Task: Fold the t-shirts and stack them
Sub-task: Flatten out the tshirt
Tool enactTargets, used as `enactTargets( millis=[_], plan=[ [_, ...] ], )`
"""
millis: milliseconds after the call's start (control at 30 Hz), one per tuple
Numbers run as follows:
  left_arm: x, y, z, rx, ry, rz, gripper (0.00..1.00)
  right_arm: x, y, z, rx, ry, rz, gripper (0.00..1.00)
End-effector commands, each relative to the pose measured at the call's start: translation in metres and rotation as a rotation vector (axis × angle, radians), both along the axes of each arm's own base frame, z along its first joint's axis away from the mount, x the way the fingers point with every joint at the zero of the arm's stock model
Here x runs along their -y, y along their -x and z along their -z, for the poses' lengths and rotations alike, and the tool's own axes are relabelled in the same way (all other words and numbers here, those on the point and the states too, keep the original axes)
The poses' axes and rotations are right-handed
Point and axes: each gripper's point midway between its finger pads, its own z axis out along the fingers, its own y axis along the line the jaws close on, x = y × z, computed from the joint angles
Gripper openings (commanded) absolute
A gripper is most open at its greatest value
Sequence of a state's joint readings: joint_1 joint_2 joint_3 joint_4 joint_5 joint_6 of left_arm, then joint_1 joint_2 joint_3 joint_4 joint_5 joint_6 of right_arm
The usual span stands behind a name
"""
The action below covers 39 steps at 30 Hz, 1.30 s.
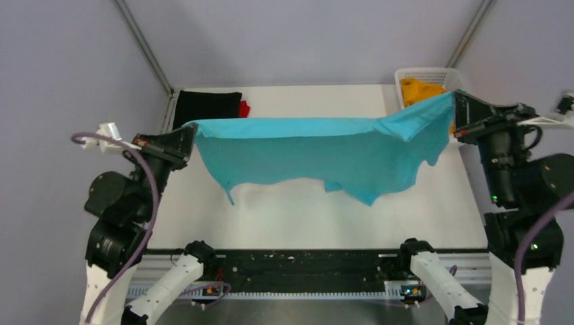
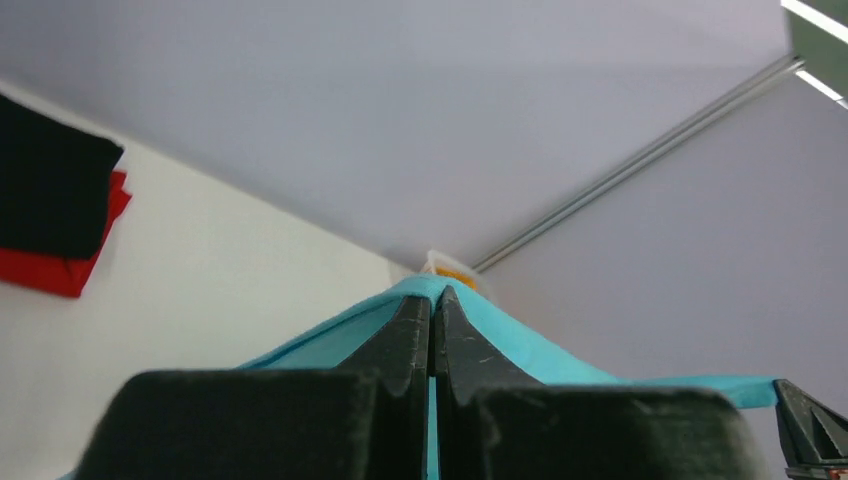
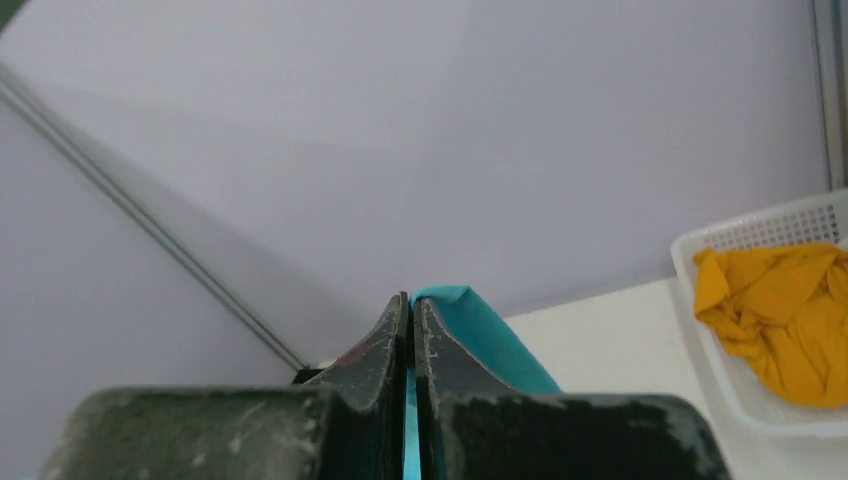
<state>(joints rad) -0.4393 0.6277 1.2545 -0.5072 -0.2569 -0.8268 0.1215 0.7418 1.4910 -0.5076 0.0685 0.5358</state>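
Observation:
A turquoise t-shirt (image 1: 318, 152) hangs stretched in the air between both arms, its lower edge drooping above the white table (image 1: 325, 210). My left gripper (image 1: 192, 130) is shut on its left end; turquoise cloth (image 2: 540, 345) wraps the closed fingers (image 2: 405, 335). My right gripper (image 1: 455, 101) is shut on its right end, with cloth (image 3: 490, 345) showing beside the fingers (image 3: 440, 350). A folded black t-shirt (image 1: 206, 107) lies on a red one (image 1: 244, 108) at the table's back left. An orange-yellow t-shirt (image 1: 420, 90) is crumpled in the basket.
A white mesh basket (image 1: 426, 73) stands at the table's back right corner. Grey walls enclose the table on three sides. The black rail with the arm bases (image 1: 304, 267) runs along the near edge.

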Motion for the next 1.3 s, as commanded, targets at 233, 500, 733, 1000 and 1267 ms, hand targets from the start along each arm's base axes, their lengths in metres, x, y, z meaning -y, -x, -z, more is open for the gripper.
enactTargets(
  millis=[233,500,733,1000,1267],
  plan=[
    [-0.026,0.09,-0.11,0.325,0.008,0.07,0.0,0.001,0.143,-0.122,0.387,0.091,-0.061,0.0],
    [-0.016,0.063,-0.102,0.268,-0.041,0.059,0.0,0.003,0.108,-0.115,0.319,0.126,-0.026,0.0],
    [-0.015,-0.049,0.003,-0.057,-0.101,-0.187,0.0,0.017,-0.014,-0.042,0.102,0.119,0.115,0.0],
    [-0.012,-0.182,0.182,-0.438,-0.08,-0.171,0.0,0.015,-0.177,0.135,-0.235,0.174,0.192,0.0],
    [-0.003,-0.287,0.334,-0.777,-0.072,-0.01,0.0,-0.011,-0.288,0.319,-0.528,0.17,0.098,0.0]
  ],
)
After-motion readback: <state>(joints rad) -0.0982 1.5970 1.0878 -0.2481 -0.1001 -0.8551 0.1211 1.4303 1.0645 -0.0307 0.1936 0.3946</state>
